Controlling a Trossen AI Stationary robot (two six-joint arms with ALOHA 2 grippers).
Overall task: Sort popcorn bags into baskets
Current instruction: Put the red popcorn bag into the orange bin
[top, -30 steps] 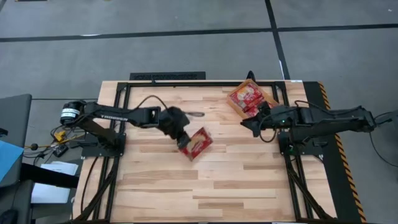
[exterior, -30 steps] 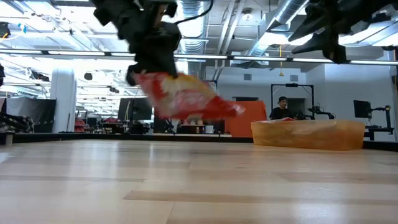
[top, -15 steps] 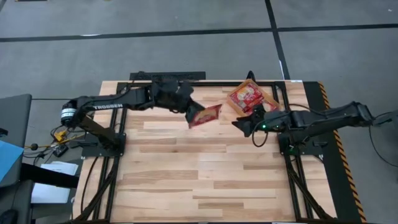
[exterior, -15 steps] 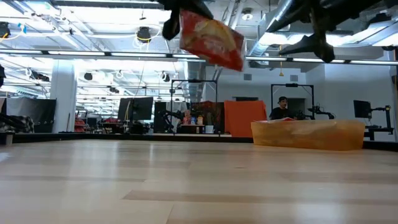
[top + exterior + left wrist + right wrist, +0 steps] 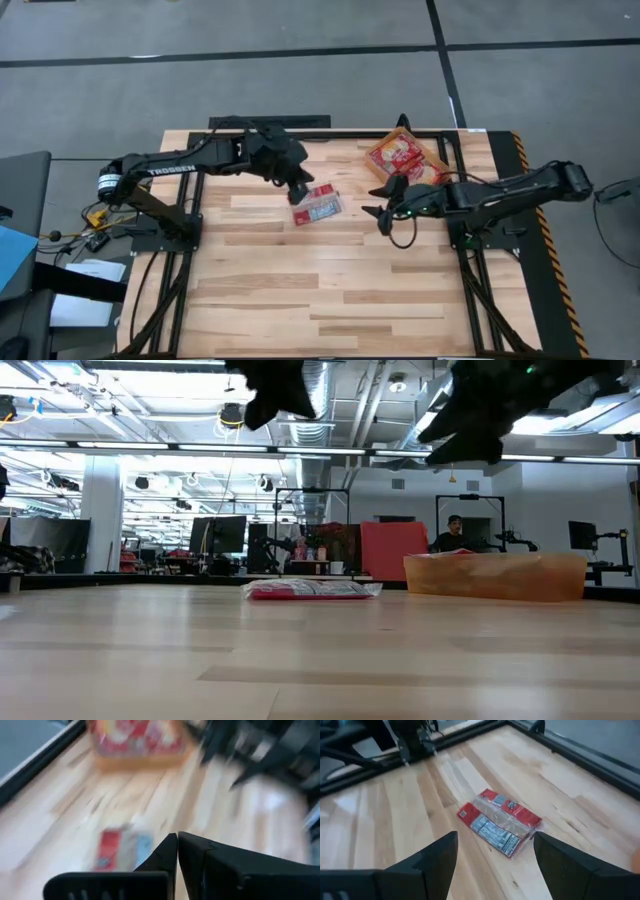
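Red popcorn bag (image 5: 317,205) (pale blue-white panel facing up) on light wood; orange basket (image 5: 495,577).

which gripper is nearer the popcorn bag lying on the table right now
Left. The left gripper hovers high above and beside the popcorn bag; the right gripper, open, faces it from farther off, toward the basket side.

I count one popcorn bag (image 5: 317,205) loose on the table, one orange basket (image 5: 437,160) at two o'clock holding perhaps several more.

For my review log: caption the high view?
One bag lies flat mid-table between both pincers; orange basket holds more.
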